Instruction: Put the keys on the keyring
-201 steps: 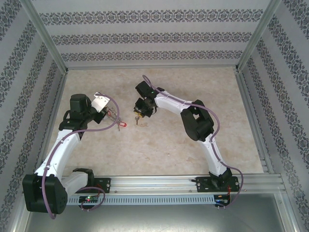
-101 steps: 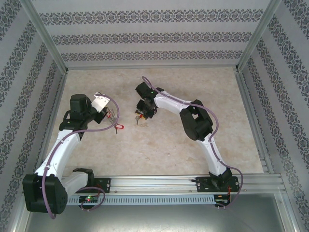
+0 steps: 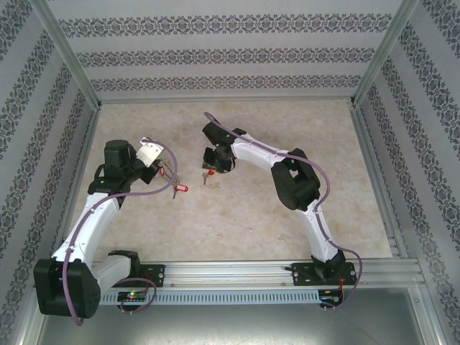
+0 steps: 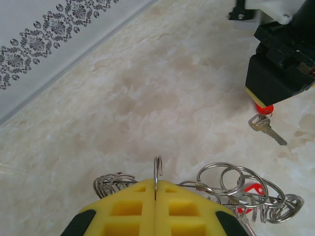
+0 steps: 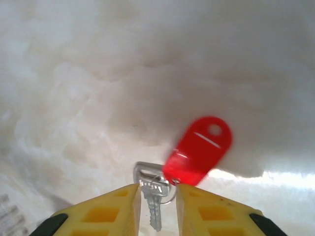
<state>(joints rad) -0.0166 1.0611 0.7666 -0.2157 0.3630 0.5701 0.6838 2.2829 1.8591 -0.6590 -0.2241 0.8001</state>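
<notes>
Left gripper has its jaws clamped shut on a wire end of the keyring. Right gripper jaws sit a crack apart around a key with a red tag down at the table, and I can't tell if it's pinched. My worry is that a loose hold lets the key twist and miss that thin wire.

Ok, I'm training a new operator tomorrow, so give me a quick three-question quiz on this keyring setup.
1. True or false: the left gripper is shut on the keyring.
2. The tag on the key is: A blue, B red, C green?
3. Which gripper's camera sees that key between its yellow fingers?
Key: 1 true; 2 B; 3 the right gripper.
</notes>
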